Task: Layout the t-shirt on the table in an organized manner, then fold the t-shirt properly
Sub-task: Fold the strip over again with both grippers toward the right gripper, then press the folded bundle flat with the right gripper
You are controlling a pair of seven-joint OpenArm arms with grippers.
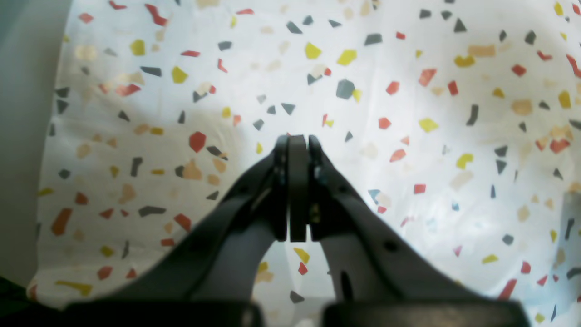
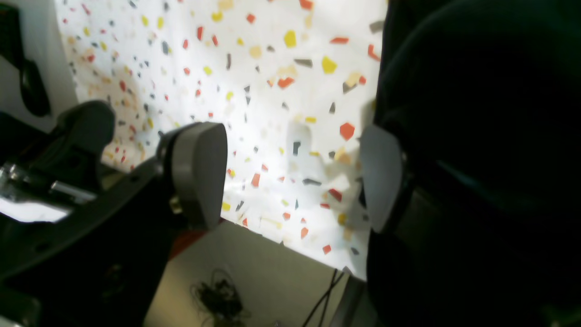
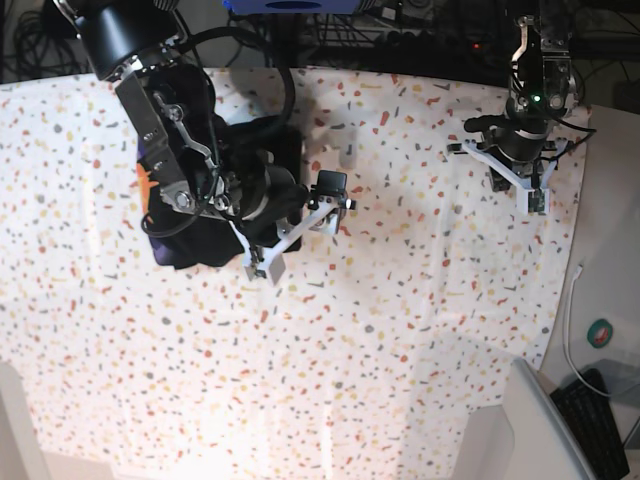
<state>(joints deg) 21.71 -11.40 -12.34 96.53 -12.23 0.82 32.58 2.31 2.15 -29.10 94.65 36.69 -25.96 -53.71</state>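
The black t-shirt point(image 3: 190, 248) lies in a compact bundle on the left part of the speckled table point(image 3: 350, 330), an orange bit of its print showing at its left edge. My right gripper point(image 3: 300, 228) hovers just off the bundle's right side, open and holding nothing. In the right wrist view the right gripper point(image 2: 290, 175) frames bare table point(image 2: 272, 91), and the t-shirt point(image 2: 476, 91) fills the right side as a dark mass. My left gripper point(image 3: 536, 200) is far off at the table's right edge. The left gripper point(image 1: 297, 141) is shut and empty above the table point(image 1: 363, 91).
The right arm's body covers much of the t-shirt in the base view. Beyond the table's right edge sit a keyboard point(image 3: 600, 420) and a white cable. Cables run along the back edge. The right wrist view shows the table's edge with floor and tangled wire point(image 2: 218, 295) below.
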